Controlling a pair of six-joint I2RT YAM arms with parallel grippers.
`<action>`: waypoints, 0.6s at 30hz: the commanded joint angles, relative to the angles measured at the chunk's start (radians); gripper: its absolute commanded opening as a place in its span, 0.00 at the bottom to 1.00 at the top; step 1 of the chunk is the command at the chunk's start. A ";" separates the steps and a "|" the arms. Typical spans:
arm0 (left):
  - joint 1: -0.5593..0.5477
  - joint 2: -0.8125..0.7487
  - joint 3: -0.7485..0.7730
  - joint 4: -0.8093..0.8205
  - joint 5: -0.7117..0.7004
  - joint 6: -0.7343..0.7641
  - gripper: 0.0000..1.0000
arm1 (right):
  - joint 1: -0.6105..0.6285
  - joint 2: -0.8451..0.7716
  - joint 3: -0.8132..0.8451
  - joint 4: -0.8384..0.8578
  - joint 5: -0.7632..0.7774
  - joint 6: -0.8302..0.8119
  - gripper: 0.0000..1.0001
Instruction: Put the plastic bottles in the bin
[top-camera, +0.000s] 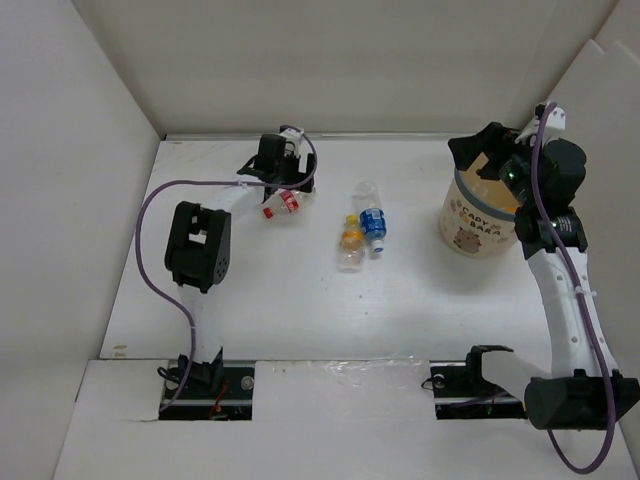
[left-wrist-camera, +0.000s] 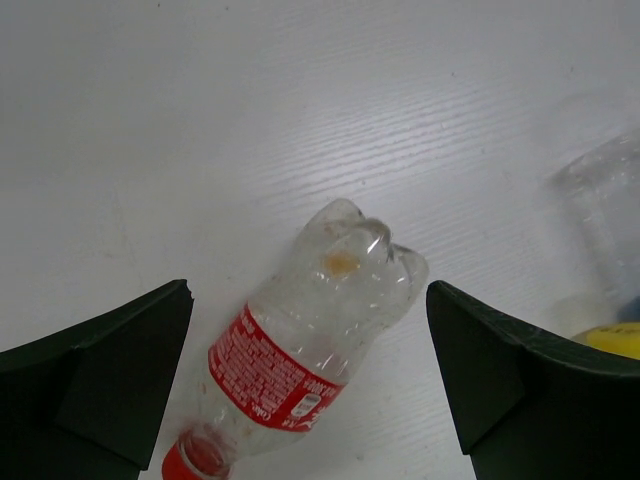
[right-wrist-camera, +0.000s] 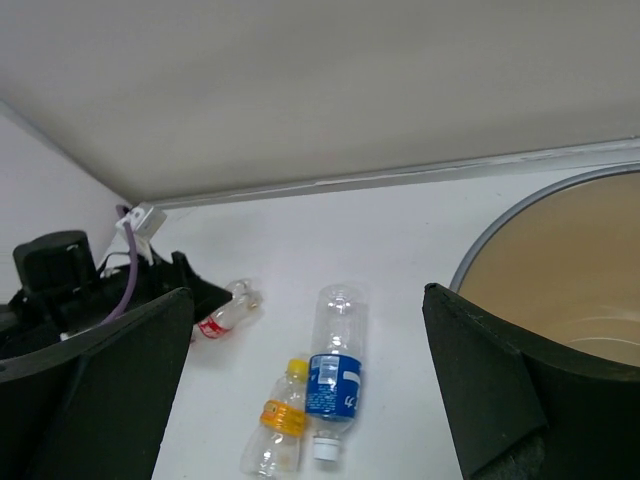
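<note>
Left gripper (left-wrist-camera: 308, 292) over red-label bottle (left-wrist-camera: 300, 365) (jaws wide).

white table top (left-wrist-camera: 250, 120): matt, faintly wood-grained
clear red-labelled plastic bottle (left-wrist-camera: 320, 340): glossy, thin, crumpled
round cream bin (right-wrist-camera: 560, 270): smooth matt tan inside
black left gripper fingers (left-wrist-camera: 90, 380): matt plastic
</note>
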 joint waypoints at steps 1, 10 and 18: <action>-0.012 0.047 0.119 -0.013 0.061 0.021 1.00 | 0.026 -0.019 -0.003 0.048 -0.004 -0.026 1.00; -0.012 0.111 0.144 -0.063 0.061 0.030 1.00 | 0.065 -0.019 -0.003 0.048 0.026 -0.026 1.00; -0.049 0.179 0.213 -0.164 -0.028 0.030 0.97 | 0.095 -0.010 -0.003 0.048 0.038 -0.026 1.00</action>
